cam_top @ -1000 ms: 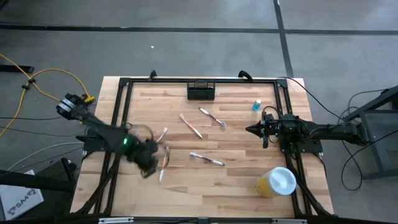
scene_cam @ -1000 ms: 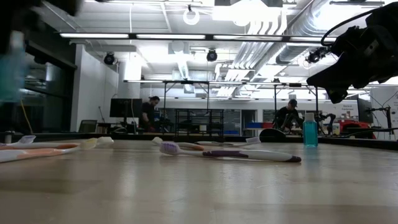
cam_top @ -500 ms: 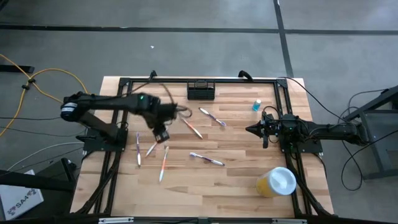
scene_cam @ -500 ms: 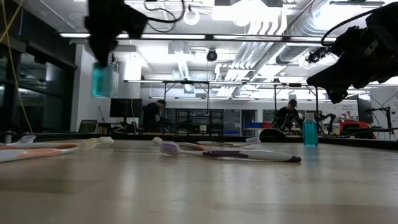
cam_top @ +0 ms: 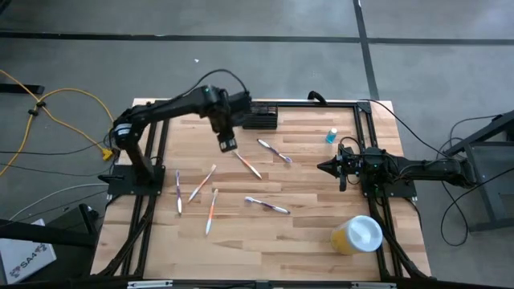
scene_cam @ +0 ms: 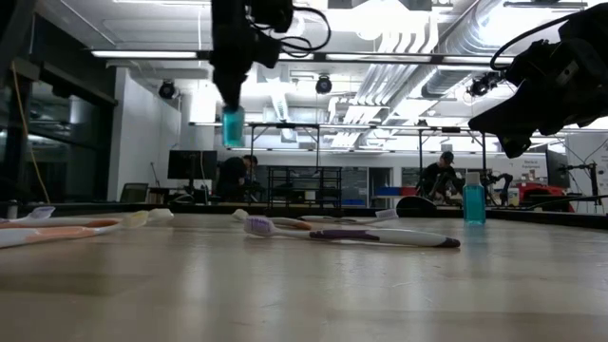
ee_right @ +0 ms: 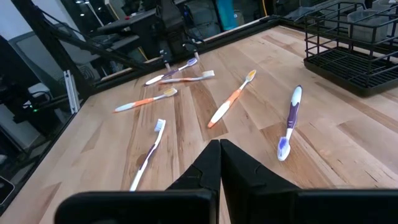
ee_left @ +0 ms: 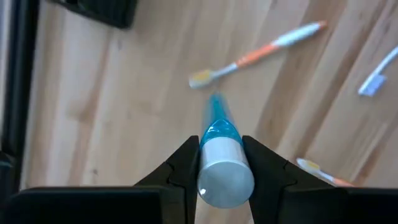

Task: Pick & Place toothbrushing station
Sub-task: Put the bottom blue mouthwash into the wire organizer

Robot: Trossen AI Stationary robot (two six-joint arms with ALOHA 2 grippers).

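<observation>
Moved since half a second ago: left gripper (cam_top: 228,144), carried from the worktop's (cam_top: 305,185) middle-left toward the far edge, now hanging above the wood just beside the near-left corner of the toothbrushing station (cam_top: 259,117). One second ago it was low over the toothbrushes at the near left.

Held item: blue bottle with a pale cap (ee_left: 222,171), clamped between the two dark left fingers (ee_left: 186,165); in the low view it hangs high above the surface (scene_cam: 233,125), well clear of the wood.

Toothbrushing station: black slotted caddy, standing at the middle of the far edge, unchanged in place. It lies beside and slightly beyond the left fingers, near but not touching; a dark corner of it shows in the left wrist view (ee_left: 99,9).

Right gripper (cam_top: 336,168): waiting at the right side of the worktop, fingers (ee_right: 205,165) clenched together on nothing, position unchanged.

Loose items, all unmoved:
- orange toothbrush (cam_top: 247,163), just near of the left gripper
- purple toothbrush (cam_top: 275,150), right of it
- purple-handled toothbrush (cam_top: 267,205), toward the near middle
- three toothbrushes (cam_top: 195,193) grouped at the near left
- second blue bottle (cam_top: 331,136), upright at the far right
- yellow cup with white lid (cam_top: 358,234), near-right corner
</observation>
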